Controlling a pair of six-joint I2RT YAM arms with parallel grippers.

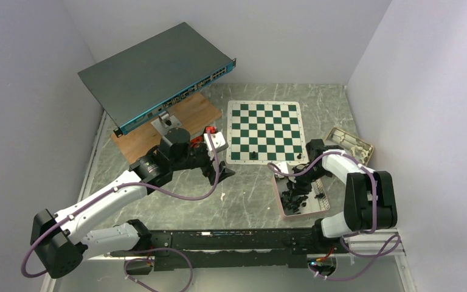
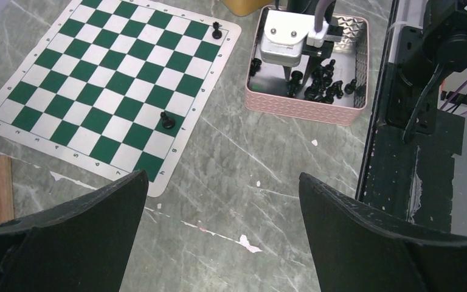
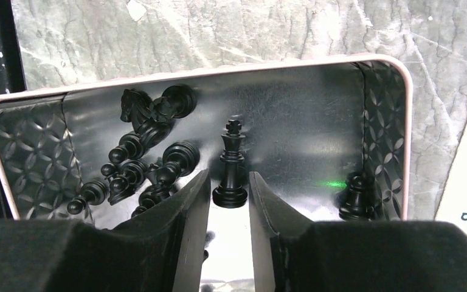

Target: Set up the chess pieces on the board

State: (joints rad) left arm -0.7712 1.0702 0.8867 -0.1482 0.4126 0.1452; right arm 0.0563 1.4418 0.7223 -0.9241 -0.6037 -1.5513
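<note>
Right gripper is in the tray, lower centre of the wrist view. Its jaws stand narrowly either side of a king lying on its side; cannot tell whether they are clamped yet. Left gripper is spread wide and empty.

Board is at upper centre of the top view, with two pieces on it; the others are heaped in the tray.

Risk: the grip sits near the base of a tall piece, so it may pivot. The finger may also nudge the heap.

Writing: border letters, seemingly "c" and "b". No brands legible.
</note>
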